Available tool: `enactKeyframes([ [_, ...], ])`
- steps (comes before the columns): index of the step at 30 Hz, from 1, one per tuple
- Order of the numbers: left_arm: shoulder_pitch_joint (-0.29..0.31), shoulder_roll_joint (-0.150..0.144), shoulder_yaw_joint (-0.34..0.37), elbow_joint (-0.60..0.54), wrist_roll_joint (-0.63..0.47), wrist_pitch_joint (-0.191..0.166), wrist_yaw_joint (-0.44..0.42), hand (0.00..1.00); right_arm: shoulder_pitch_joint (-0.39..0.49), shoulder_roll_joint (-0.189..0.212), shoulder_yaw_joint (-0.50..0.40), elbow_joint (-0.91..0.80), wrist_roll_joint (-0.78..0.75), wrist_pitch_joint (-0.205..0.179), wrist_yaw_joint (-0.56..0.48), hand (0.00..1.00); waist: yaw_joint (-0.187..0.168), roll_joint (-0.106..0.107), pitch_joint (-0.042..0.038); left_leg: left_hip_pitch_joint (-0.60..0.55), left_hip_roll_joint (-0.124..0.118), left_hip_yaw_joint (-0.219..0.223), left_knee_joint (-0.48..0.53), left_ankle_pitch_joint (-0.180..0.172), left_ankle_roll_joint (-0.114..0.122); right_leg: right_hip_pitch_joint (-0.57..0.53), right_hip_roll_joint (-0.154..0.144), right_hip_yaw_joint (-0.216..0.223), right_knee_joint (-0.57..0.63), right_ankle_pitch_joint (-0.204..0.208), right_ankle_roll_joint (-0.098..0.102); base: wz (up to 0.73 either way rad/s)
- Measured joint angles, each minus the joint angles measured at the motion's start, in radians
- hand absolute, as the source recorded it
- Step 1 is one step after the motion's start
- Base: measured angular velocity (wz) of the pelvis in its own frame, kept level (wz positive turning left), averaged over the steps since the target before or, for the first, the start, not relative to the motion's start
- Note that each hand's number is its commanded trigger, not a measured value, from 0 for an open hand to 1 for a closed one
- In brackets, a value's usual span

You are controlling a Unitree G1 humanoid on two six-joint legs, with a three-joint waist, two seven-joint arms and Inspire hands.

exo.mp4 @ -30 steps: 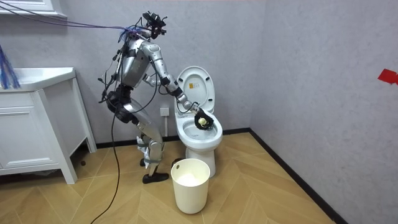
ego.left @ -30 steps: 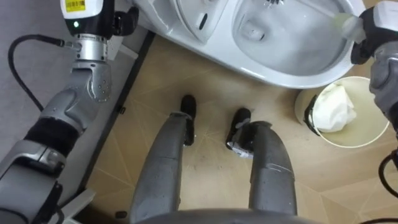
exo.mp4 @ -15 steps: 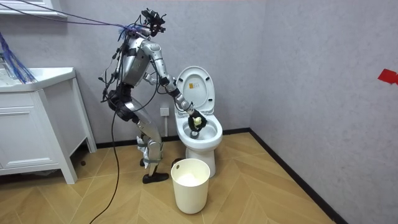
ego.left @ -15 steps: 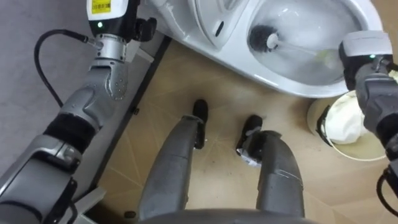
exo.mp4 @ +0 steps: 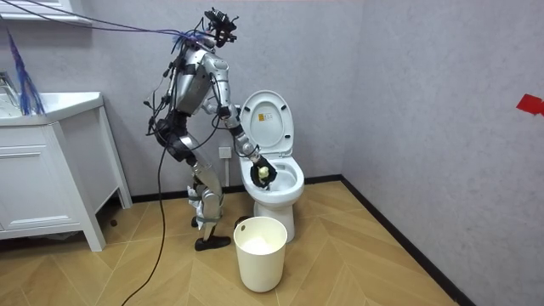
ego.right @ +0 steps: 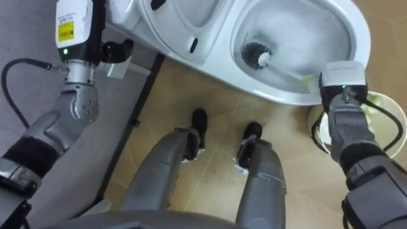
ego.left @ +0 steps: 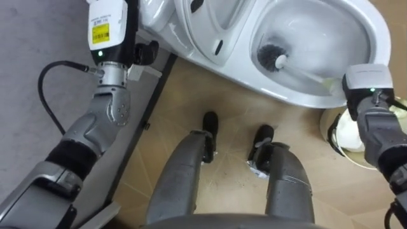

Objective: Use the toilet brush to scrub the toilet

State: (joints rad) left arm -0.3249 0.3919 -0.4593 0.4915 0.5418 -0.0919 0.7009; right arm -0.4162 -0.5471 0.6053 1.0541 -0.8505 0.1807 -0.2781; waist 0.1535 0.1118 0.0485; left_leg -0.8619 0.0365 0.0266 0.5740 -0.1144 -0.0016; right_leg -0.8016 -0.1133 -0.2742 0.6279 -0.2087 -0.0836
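Toilet brush (ego.left: 296,67) slants across the toilet bowl (ego.left: 289,95), bristles at upper centre, handle running lower right into the robot's right hand (exo.mp4: 262,167), apparently clenched around it.

A white waste bin (exo.mp4: 259,255) is noted standing on the herringbone wood floor (exo.mp4: 365,259). A white vanity cabinet (exo.mp4: 42,178) is set against the grey wall (exo.mp4: 442,102).

The brush (ego.left: 272,57) head lies in the toilet (ego.left: 245,67) bowl, the lid (exo.mp4: 266,125) stands up behind it, the bin (exo.mp4: 259,252) sits on the floor before the toilet, and the cabinet (exo.mp4: 42,170) stands well off at the room view's left.
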Motion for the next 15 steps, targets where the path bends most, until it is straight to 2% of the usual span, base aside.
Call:
enactKeyframes([
  [4,-0.042,0.016,-0.033,-0.004,-0.052,0.000,-0.012,0.00,-0.069,-0.018,0.011,0.084,0.177,-0.042,0.003,1.00,0.012,-0.010,0.0067,-0.008,-0.010,0.006,0.010,-0.001,0.002,-0.019,-0.018,0.005,0.035,-0.017,0.002,0.08],
  [6,-0.075,0.030,-0.046,-0.004,-0.059,0.001,-0.009,0.00,-0.120,-0.017,-0.002,0.133,0.343,-0.062,0.004,1.00,0.010,-0.030,0.0202,-0.027,-0.026,0.018,0.016,0.005,0.007,-0.058,-0.044,0.016,0.086,-0.031,0.000,0.13],
  [7,-0.083,0.030,-0.045,-0.005,-0.059,0.000,-0.002,0.00,-0.148,-0.012,-0.026,0.151,0.419,-0.070,0.002,1.00,0.009,-0.038,0.0248,-0.038,-0.032,0.019,0.022,0.006,0.007,-0.077,-0.046,0.030,0.102,-0.034,0.003,0.03],
  [9,-0.088,0.030,-0.035,-0.011,-0.056,0.000,0.011,0.00,-0.191,-0.006,-0.093,0.171,0.505,-0.086,-0.008,1.00,0.006,-0.044,0.0290,-0.054,-0.034,0.025,0.031,0.008,0.008,-0.098,-0.052,0.033,0.115,-0.033,0.002,-0.02],
  [11,-0.099,0.032,-0.023,-0.011,-0.036,0.004,0.020,0.00,-0.223,-0.006,-0.116,0.194,0.529,-0.092,-0.010,1.00,0.004,-0.063,0.0311,-0.070,-0.034,0.032,0.046,0.008,0.009,-0.120,-0.052,0.046,0.135,-0.035,0.002,-0.06],
  [12,-0.107,0.034,-0.014,-0.009,-0.035,0.004,0.035,0.00,-0.238,-0.006,-0.117,0.196,0.534,-0.093,-0.011,1.00,-0.001,-0.072,0.0363,-0.079,-0.032,0.030,0.055,0.008,0.009,-0.127,-0.049,0.047,0.138,-0.034,0.001,-0.04],
  [15,-0.120,0.034,-0.011,0.000,-0.023,0.010,0.043,0.00,-0.249,0.000,-0.118,0.196,0.531,-0.096,-0.019,1.00,-0.017,-0.084,0.0368,-0.088,-0.030,0.021,0.074,0.008,0.009,-0.127,-0.042,0.048,0.141,-0.032,0.005,0.00],
])
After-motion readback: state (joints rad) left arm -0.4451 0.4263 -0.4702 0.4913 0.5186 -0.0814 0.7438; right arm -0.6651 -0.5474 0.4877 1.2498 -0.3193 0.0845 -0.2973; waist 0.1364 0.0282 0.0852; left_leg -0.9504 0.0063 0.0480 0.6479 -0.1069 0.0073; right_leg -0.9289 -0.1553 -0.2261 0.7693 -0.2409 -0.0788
